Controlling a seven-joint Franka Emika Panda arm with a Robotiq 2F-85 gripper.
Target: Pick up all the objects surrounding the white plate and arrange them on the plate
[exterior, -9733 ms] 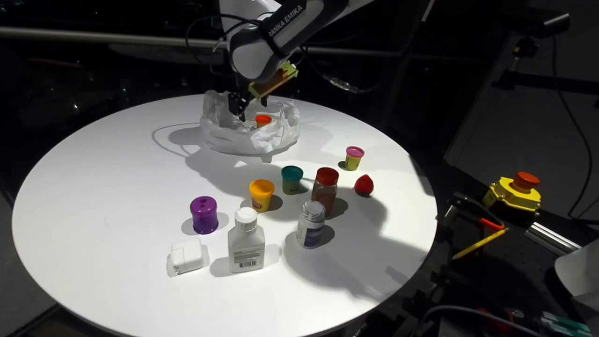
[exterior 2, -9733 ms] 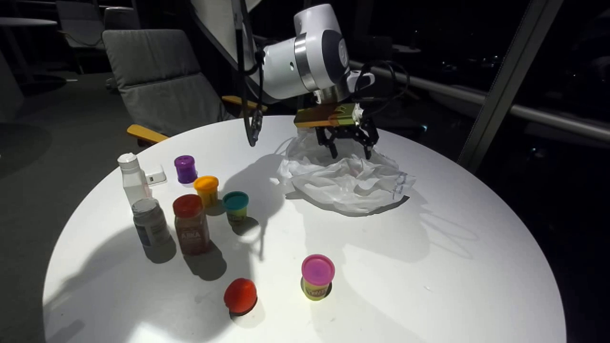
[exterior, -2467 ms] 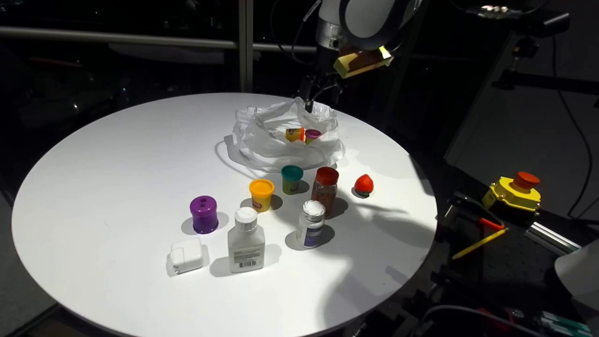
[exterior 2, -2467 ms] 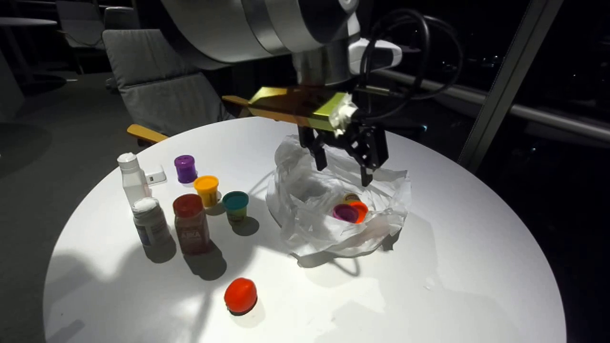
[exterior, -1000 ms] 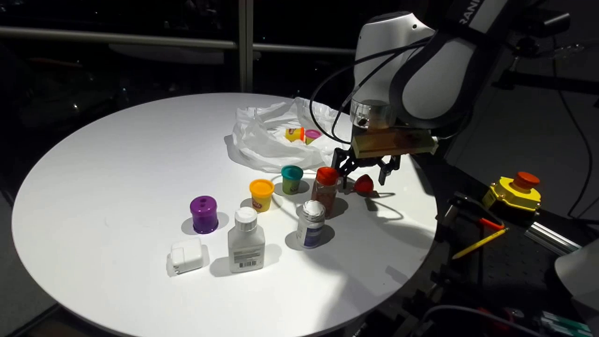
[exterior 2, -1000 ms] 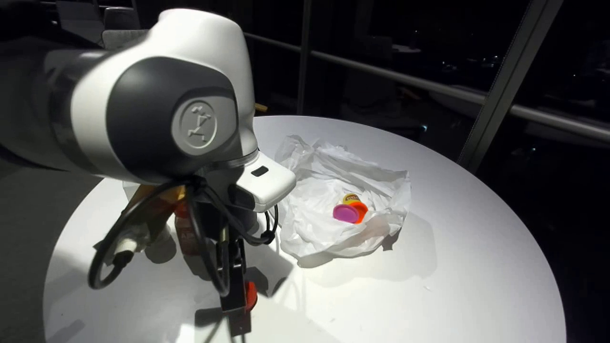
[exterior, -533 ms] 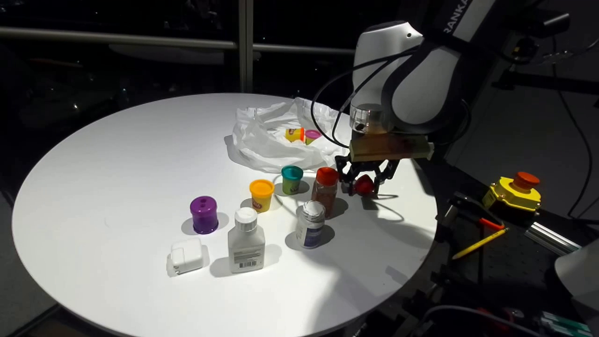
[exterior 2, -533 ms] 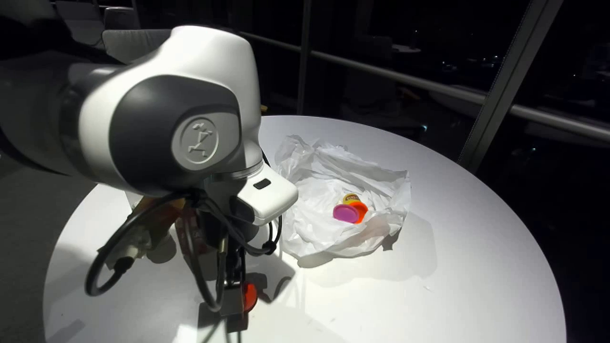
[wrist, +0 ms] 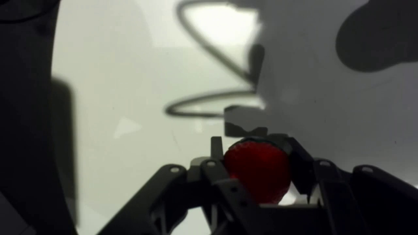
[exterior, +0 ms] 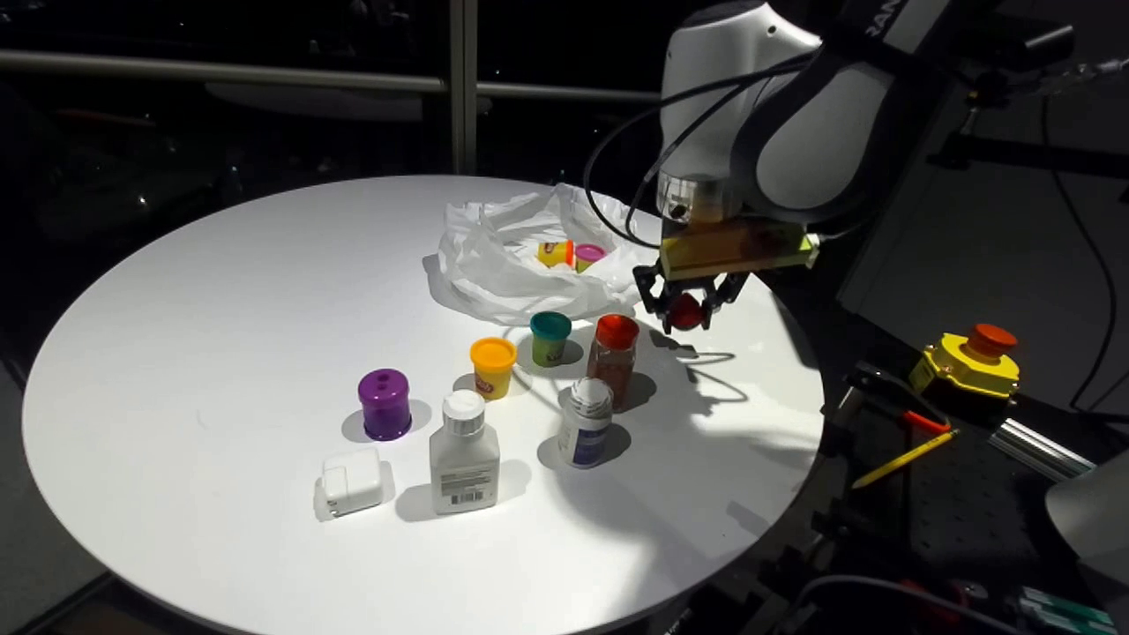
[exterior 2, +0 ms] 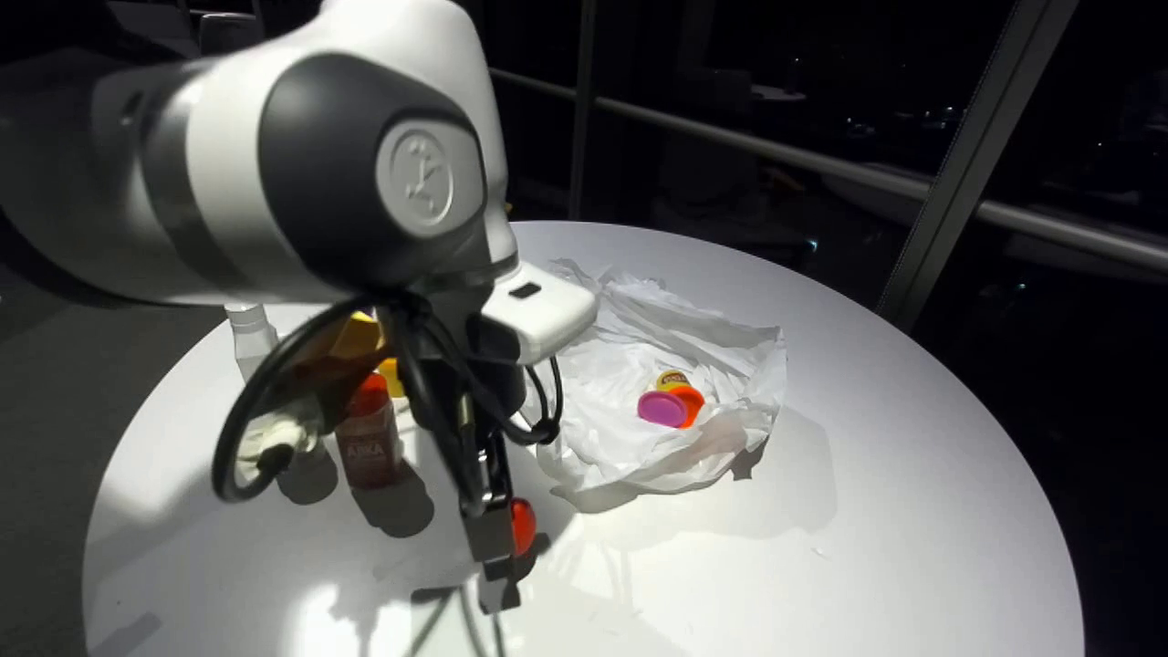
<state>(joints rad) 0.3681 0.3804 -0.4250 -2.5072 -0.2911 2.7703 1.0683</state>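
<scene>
My gripper (exterior: 687, 326) is shut on a rounded red object (exterior: 685, 310), raised off the table near its edge. In the wrist view the red object (wrist: 258, 171) fills the space between both fingers. No white plate is in view. A crumpled white plastic bag (exterior: 494, 282) lies spread on the table, holding an orange-lidded yellow tub (exterior: 554, 254) and a pink-lidded tub (exterior 2: 662, 409). Around it stand a teal-lidded tub (exterior: 549, 339), an orange-yellow tub (exterior: 493, 369), a purple container (exterior: 385, 406) and a red-lidded jar (exterior: 613, 362).
A white bottle (exterior: 465, 463), a smaller white bottle with a blue label (exterior: 586, 428) and a white charger block (exterior: 351, 482) stand on the round white table (exterior: 220, 309). The red-lidded jar is close beside my gripper. Beyond the edge sits a yellow box with a red button (exterior: 970, 362).
Over the last second my fingers closed on the red object and lifted it from the table. Earlier, the pink-lidded tub stood on the table; now it lies in the bag, which has shifted.
</scene>
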